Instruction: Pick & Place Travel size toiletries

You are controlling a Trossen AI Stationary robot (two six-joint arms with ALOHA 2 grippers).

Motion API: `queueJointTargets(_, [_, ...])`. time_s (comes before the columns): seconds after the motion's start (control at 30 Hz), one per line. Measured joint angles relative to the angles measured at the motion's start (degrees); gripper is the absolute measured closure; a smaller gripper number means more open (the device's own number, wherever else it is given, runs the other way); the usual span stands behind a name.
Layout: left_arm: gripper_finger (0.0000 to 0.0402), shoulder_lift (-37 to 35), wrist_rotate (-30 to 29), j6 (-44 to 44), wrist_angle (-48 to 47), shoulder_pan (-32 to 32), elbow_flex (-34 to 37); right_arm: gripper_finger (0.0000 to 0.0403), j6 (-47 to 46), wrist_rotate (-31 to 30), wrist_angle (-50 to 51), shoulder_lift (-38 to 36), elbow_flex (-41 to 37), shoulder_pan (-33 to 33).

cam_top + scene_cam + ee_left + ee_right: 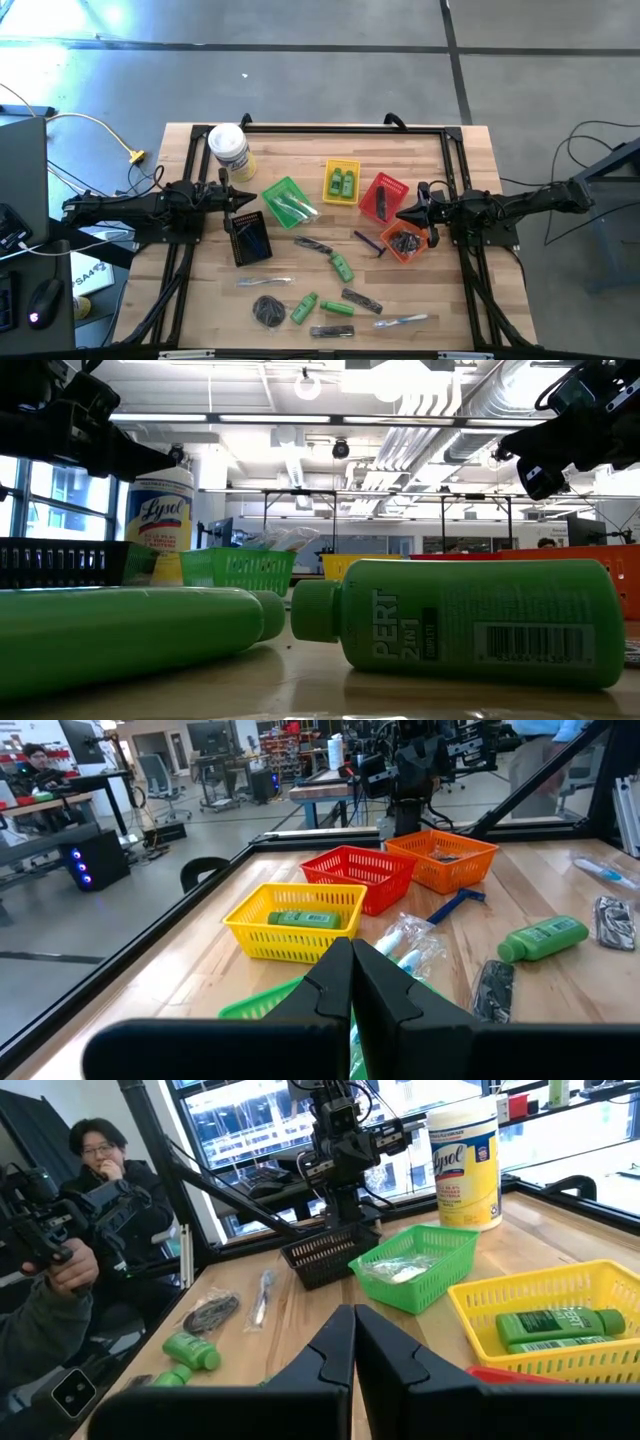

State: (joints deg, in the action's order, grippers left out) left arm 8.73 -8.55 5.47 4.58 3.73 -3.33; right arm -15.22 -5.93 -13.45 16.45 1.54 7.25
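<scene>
Loose travel size toiletries lie on the near half of the wooden table: green bottles (pixel 342 266) (pixel 304 308), a dark disc (pixel 268 312), a purple razor (pixel 368 242), dark combs (pixel 361 300) and clear-wrapped pieces (pixel 403 321). Two more green bottles lie in the yellow basket (pixel 341 181), and clear-wrapped pieces in the green basket (pixel 287 203). My left gripper (pixel 250 198) (pixel 352 955) hovers shut at the table's left, beside the green basket. My right gripper (pixel 400 214) (pixel 354 1320) hovers shut at the right, over the red basket (pixel 383 196) and the orange basket (pixel 404 241).
A big white-lidded Lysol jar (pixel 230 150) stands at the far left. A black basket (pixel 247 236) sits under the left arm's front. A black frame rail (pixel 340 128) runs round the table. In the right wrist view, a person (pixel 95 1190) sits beyond the table's left side.
</scene>
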Motion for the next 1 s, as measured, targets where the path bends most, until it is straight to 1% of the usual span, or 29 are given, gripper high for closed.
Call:
queueJointTargets(0.27, [0.0402, 0.02, -0.01, -1.02, 0.33, 0.0, 0.0, 0.0398, 0.46, -0.04, 0.02, 0.0, 0.0, -0.02])
queueJointTargets(0.43, [0.0402, 0.03, -0.24, -1.23, 4.27, 0.0, 0.0, 0.0398, 1.71, -0.11, 0.0, 0.0, 0.0, -0.02])
queueJointTargets(0.57, [0.0402, -0.02, -0.12, 0.49, 8.84, 0.0, 0.0, 0.0398, 1.73, -0.11, 0.0, 0.0, 0.0, -0.02])
queueJointTargets(1.0, [0.0402, 0.02, 0.16, 0.32, 8.85, 0.0, 0.0, 0.0398, 1.36, -0.11, 0.0, 3.39, 0.0, 0.0])
